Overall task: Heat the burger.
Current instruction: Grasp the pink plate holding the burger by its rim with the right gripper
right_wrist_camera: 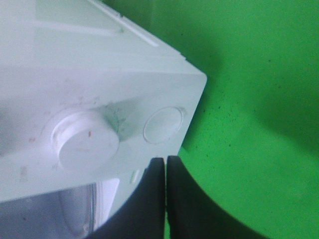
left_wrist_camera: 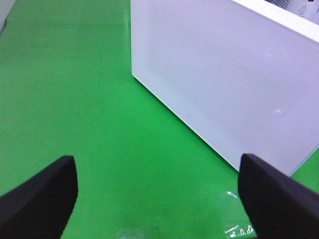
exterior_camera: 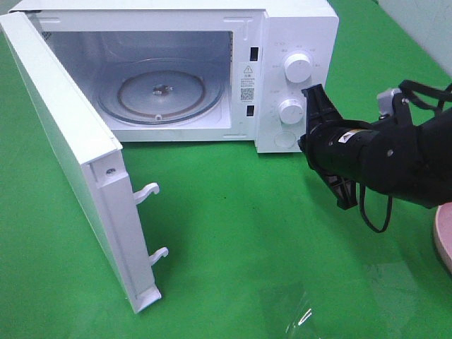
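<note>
The microwave door was found fully open and the glass turntable bare, so opening was judged done; loading, closing and setting the dials were judged outstanding. The burger was not seen in any of the 3 views; only the rim of a pink plate was caught at the right edge. The right gripper was held with jaws pressed together, just beside the round button near the lower knob. The left gripper was held over the green cloth, jaws wide and empty, facing the door's outer face.

Right arm: matte black casing, white label, looping black cable, grey bracket. Left gripper: matte black, wedge-shaped fingers.
</note>
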Robot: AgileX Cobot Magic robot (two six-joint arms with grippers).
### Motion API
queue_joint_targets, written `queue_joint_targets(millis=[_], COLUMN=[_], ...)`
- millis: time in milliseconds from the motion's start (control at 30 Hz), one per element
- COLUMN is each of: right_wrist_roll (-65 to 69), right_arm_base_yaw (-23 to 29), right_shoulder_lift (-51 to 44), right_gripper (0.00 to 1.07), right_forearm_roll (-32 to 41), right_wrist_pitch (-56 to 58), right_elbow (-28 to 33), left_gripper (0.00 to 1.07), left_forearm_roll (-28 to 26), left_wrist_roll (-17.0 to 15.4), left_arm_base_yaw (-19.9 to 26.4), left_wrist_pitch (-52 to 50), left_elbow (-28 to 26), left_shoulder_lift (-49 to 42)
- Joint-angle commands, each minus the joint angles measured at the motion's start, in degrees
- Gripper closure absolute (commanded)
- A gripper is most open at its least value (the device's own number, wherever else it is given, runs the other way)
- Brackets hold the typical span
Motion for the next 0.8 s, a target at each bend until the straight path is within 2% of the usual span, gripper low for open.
queue_joint_targets(millis=[33, 67, 300, 367, 567, 600, 633, 667, 800], right_wrist_roll=[-8.37, -13.92, -24.87, -29.05, -30.25, -30.25, -30.25, -30.25, -30.37], right_arm_base_yaw=[-0.23, -0.34, -0.4, -0.4, -0.74, -1.26, -1.26, -1.72, -2.35], right_shoulder_lift=[-2.81, -4.58, -8.31, -10.26, -11.69, -12.03, -12.03, -12.15, -12.15], right_gripper=[1.07, 1.07, 1.06, 1.06, 1.06, 1.06, 1.06, 1.05, 1.04], right_forearm_roll=[-0.34, -0.34, -2.75, -6.13, -13.06, -16.79, -16.79, -20.86, -25.95], right_wrist_pitch=[4.47, 7.1, 14.55, 21.2, 30.25, 35.58, 35.58, 40.79, 48.41], right_elbow=[0.06, 0.06, 0.0, 0.0, -0.57, -1.43, -1.43, -2.75, -4.87], left_gripper=[0.26, 0.26, 0.26, 0.26, 0.26, 0.26, 0.26, 0.26, 0.26], left_forearm_roll=[-0.11, -0.11, -0.11, -0.11, -0.11, -0.11, -0.11, -0.11, -0.11], left_wrist_roll=[0.11, 0.11, 0.11, 0.11, 0.11, 0.11, 0.11, 0.11, 0.11], left_arm_base_yaw=[0.11, 0.11, 0.11, 0.11, 0.11, 0.11, 0.11, 0.11, 0.11], left_wrist_pitch=[0.0, 0.0, 0.0, 0.0, 0.0, 0.0, 0.0, 0.0, 0.0], left_elbow=[0.17, 0.17, 0.17, 0.17, 0.17, 0.17, 0.17, 0.17, 0.17], left_shoulder_lift=[-0.11, -0.11, -0.11, -0.11, -0.11, -0.11, -0.11, -0.11, -0.11])
